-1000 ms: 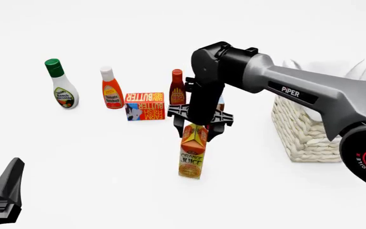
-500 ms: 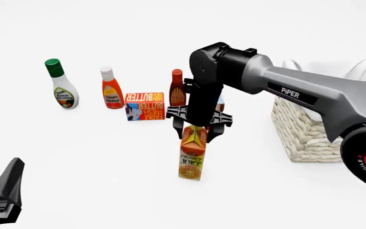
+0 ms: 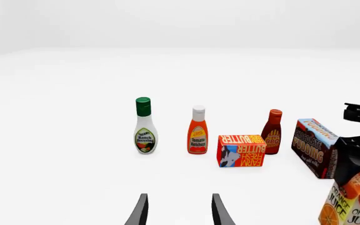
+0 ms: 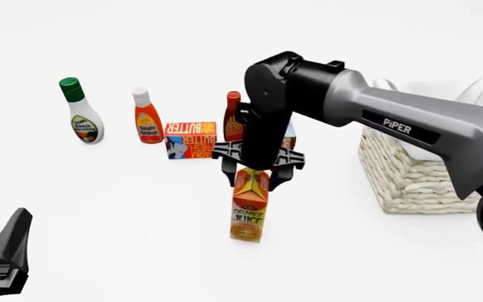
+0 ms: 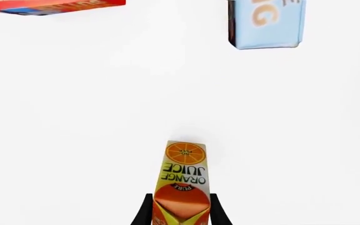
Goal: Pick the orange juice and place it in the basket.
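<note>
The orange juice (image 4: 249, 206) is a tall orange and yellow carton standing upright in the middle of the table, left of the basket (image 4: 405, 179). My right gripper (image 4: 251, 176) reaches down from above and is shut on the carton's gable top. In the right wrist view the orange juice (image 5: 183, 180) sits tight between the two fingers (image 5: 144, 212). I cannot tell whether its base touches the table. My left gripper (image 3: 180, 213) hangs low at the near left, open and empty, far from the carton. The orange juice (image 3: 350, 206) shows at the edge of the left wrist view.
Behind the carton stand a ranch dressing bottle (image 4: 82, 116), a ketchup bottle (image 4: 148, 118), a butter box (image 4: 191, 139) and a BBQ sauce bottle (image 4: 234, 118). A chocolate pudding box (image 3: 314, 147) lies behind my right arm. The basket's cloth liner (image 4: 430, 88) folds over its rim.
My right gripper has shifted slightly left and toward the near edge with the carton held in it. The left arm has not moved.
</note>
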Available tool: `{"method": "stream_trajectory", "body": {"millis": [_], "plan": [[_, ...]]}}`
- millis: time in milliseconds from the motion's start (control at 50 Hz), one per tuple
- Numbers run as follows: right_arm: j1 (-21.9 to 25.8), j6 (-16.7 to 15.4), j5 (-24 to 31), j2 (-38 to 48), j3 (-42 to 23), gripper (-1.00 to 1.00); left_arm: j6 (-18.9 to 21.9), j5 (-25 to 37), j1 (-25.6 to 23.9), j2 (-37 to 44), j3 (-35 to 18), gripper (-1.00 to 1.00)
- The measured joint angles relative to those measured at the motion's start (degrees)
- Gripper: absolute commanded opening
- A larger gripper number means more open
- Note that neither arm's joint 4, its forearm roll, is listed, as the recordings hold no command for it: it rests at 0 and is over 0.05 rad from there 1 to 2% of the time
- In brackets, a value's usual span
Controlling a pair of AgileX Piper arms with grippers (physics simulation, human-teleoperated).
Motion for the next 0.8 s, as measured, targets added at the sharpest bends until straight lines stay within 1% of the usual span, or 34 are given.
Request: {"method": "stream_trajectory", "body": {"millis": [200,360,800], "plan": [[0.5,0.1,0.0,-0.8,0.1,-1.00,0.0,0.0,0.0,0.0,0.0,1.00],[0.4,-0.8,0.0,-1.2,0.1,-1.00,0.0,0.0,0.0,0.0,0.0,1.00],[-1.7,-7.6,0.0,-1.6,-1.0,-1.00,0.0,0.0,0.0,0.0,0.0,1.00]]}}
